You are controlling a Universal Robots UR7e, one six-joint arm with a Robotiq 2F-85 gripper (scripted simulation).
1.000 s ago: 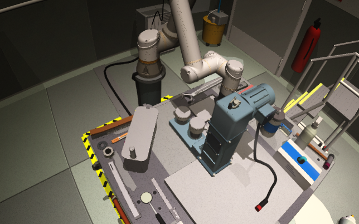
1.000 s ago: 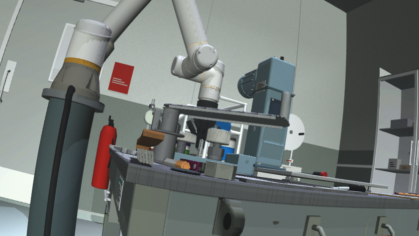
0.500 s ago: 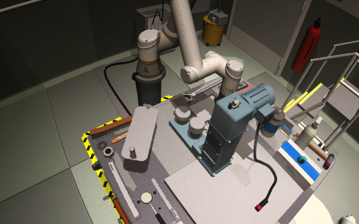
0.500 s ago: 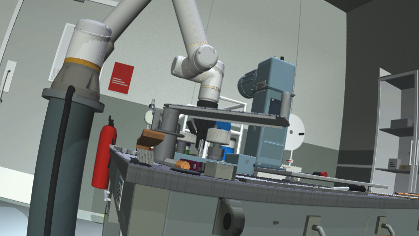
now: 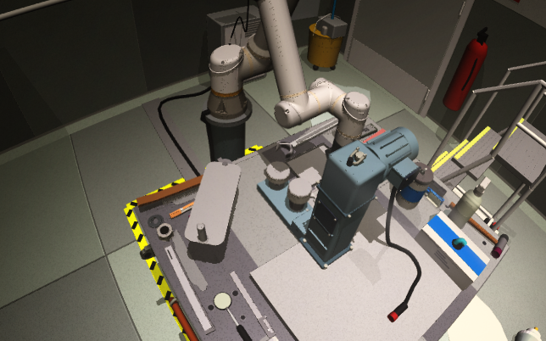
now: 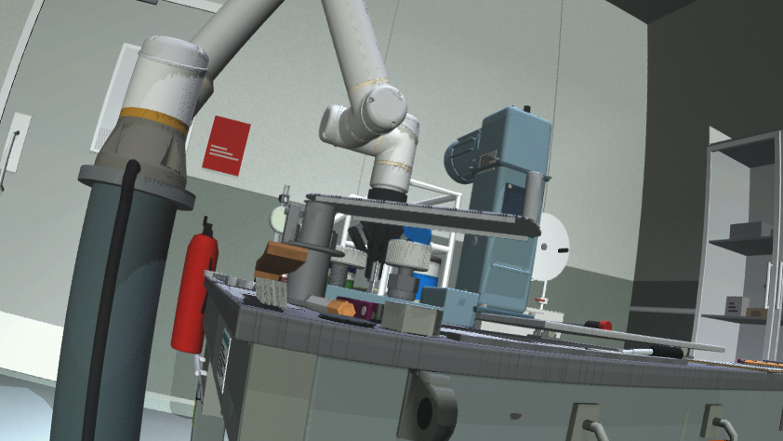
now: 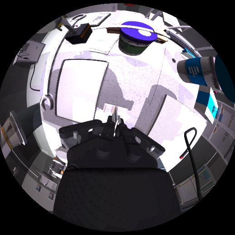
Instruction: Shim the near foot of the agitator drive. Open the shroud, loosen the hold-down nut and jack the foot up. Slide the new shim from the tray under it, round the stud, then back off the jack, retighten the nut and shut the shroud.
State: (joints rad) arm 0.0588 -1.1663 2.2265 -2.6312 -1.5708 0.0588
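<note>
A thin metal shim (image 7: 115, 120) stands on edge in my closed gripper (image 7: 116, 127), just above the bench beside the shallow tray (image 7: 79, 88). My gripper (image 6: 378, 263) hangs behind the blue agitator drive (image 5: 356, 191), beyond its two knurled knobs (image 5: 277, 174) (image 5: 300, 191). The side camera hides my fingers behind the drive housing. The grey shroud (image 5: 212, 208) is swung open and stands out to the left on its post. The drive's blue base plate (image 5: 275, 199) carries the knobs; the near foot and its stud are hard to make out.
The open shroud (image 6: 422, 215) spans over my wrist in the second side camera. A spanner (image 5: 296, 142) lies behind the tray. A blue-lidded jar (image 7: 136, 38) and a blue can (image 7: 195, 70) stand on the far bench. A cable with a red plug (image 5: 398, 316) trails forward.
</note>
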